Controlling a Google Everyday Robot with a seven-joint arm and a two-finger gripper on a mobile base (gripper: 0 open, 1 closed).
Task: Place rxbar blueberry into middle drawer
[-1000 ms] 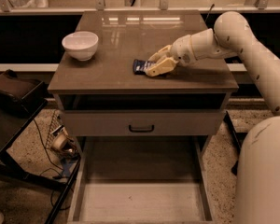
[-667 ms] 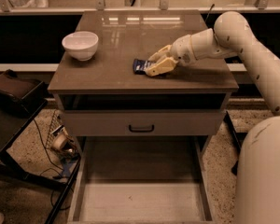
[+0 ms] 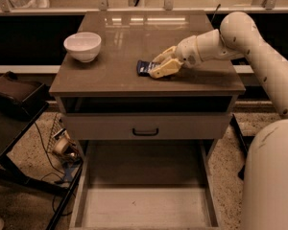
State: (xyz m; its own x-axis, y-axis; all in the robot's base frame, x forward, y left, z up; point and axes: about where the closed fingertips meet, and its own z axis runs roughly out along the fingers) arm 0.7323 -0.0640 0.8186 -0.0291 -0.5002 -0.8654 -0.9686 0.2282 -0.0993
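Observation:
The rxbar blueberry [image 3: 143, 67], a small dark blue bar, lies flat on the brown cabinet top [image 3: 120, 47], right of centre. My gripper [image 3: 159, 66] reaches in from the right, low on the top, with its pale fingers [image 3: 164, 71] closed on the bar's right end. The bar's left end sticks out past the fingertips. The middle drawer [image 3: 144, 207] is pulled out wide at the bottom of the view, its pale floor bare.
A white bowl [image 3: 82, 46] stands at the top's left rear. A closed grey drawer front with a black handle [image 3: 145, 132] sits above the open tray. A black stand [image 3: 14, 99] and cables [image 3: 62, 150] are on the floor to the left.

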